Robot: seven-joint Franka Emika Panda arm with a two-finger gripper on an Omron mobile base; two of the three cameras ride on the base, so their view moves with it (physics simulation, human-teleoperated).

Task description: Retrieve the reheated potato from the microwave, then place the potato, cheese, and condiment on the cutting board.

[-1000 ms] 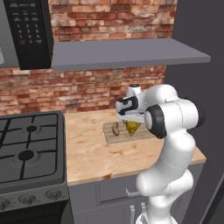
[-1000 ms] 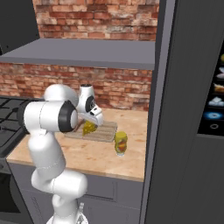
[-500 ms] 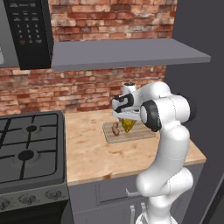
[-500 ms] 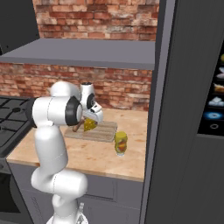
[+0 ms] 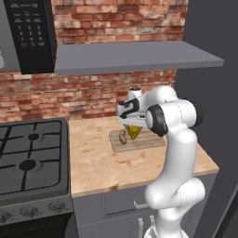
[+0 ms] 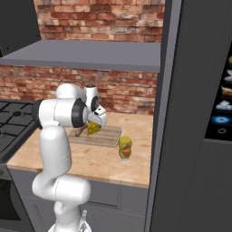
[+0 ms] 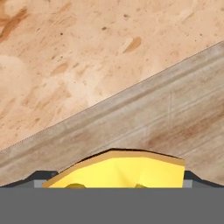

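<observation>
Even, soft rendered light, no glare. Faint shadow under the shelf on the brick. Base views slightly coarse; hand view sharp on the counter grain.

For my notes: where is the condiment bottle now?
The condiment stands upright on the wooden counter, just right of the cutting board in the right base view.

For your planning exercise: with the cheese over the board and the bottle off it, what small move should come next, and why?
Probably lower the cheese onto the board, then open the end effector. The cheese is still in the gripper and the potato sits on the cutting board; the condiment stands on the counter beside it.
</observation>
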